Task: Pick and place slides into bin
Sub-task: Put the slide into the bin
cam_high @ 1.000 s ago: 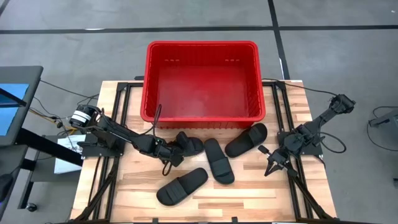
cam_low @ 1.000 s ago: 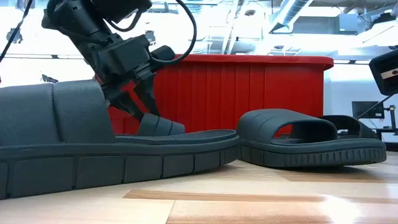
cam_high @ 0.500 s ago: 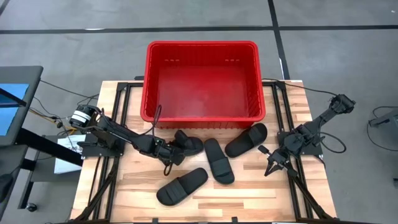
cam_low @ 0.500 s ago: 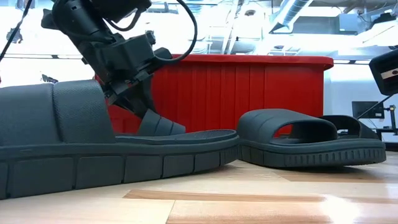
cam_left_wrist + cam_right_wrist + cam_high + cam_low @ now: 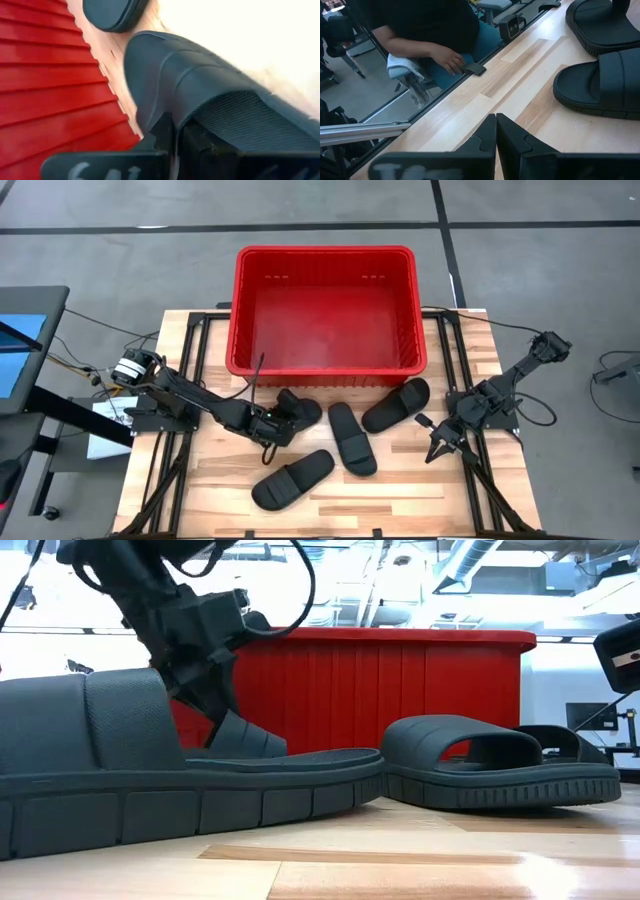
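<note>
Just in front of the bin's (image 5: 325, 310) near wall, the left gripper (image 5: 278, 418) is down on the leftmost slide (image 5: 300, 409), and its fingers are pinched tight together on the sandal's edge. The low view shows that slide (image 5: 248, 736) tipped up at the gripped end, so this looks like the grasp step of the first pick, judging by a bin floor with nothing on it.

Three more slides lie on the table (image 5: 400, 480): one near the front left (image 5: 292, 478), one in the middle (image 5: 352, 438), one angled toward the right (image 5: 396, 404) beside the bin. All four are outside the crate for now.

Over on the right side of the table, the right gripper (image 5: 438, 448) waits with its fingers closed on nothing, well apart from the nearest sandal.

Next move, by my reading: lift the held slide clear over that thick red rim, carry it far enough to hang above the floor, then let go. The grip sits on an edge, so the sandal may swing or slip on the way up.
</note>
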